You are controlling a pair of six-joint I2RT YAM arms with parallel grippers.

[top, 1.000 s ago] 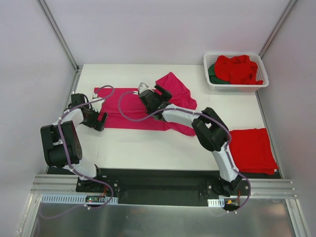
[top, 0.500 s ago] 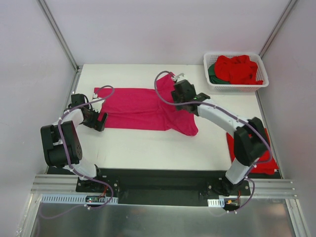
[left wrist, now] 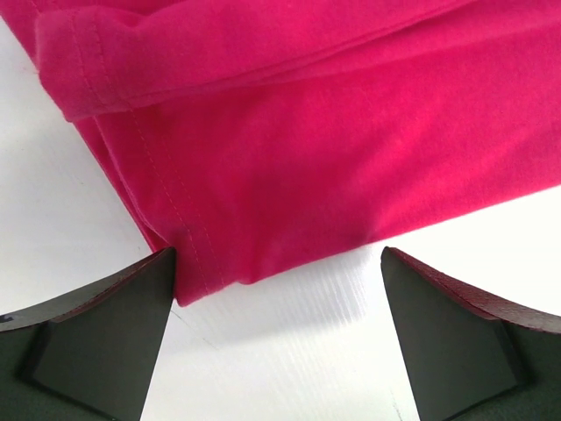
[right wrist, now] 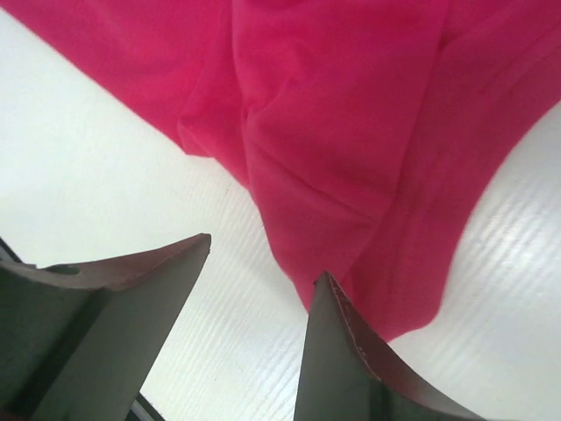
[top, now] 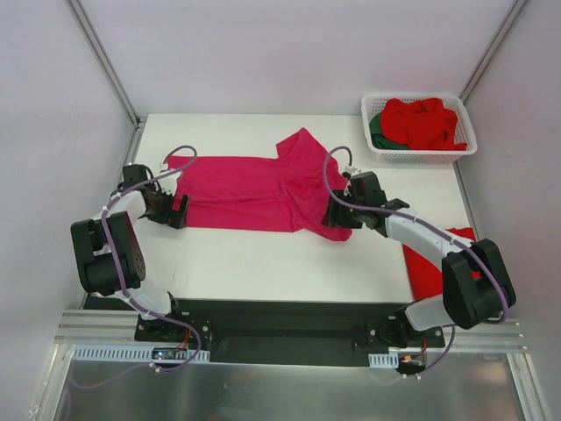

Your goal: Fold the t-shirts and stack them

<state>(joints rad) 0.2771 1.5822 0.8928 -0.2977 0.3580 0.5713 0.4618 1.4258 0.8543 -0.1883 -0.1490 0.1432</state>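
Observation:
A magenta-pink t-shirt [top: 250, 189] lies spread across the middle of the table, one sleeve pointing to the back. My left gripper [top: 175, 210] stands open at its near left corner. In the left wrist view the shirt's hemmed corner [left wrist: 188, 263] lies by the left fingertip, and the left gripper [left wrist: 279, 254] holds nothing. My right gripper [top: 336, 217] is at the shirt's near right corner. It is open, and the right gripper [right wrist: 263, 259] has bare table between its tips, with the t-shirt [right wrist: 351, 132] just beyond its right finger [right wrist: 351, 351].
A folded red t-shirt [top: 422, 274] lies at the near right, partly under my right arm. A white basket [top: 379, 154] at the back right holds crumpled red t-shirts [top: 425, 123] and a dark green one [top: 379, 130].
My right arm swung from the shirt's middle out to its near right corner, and its jaws narrowed. The shirt's right part now lies spread out. The left arm stayed put.

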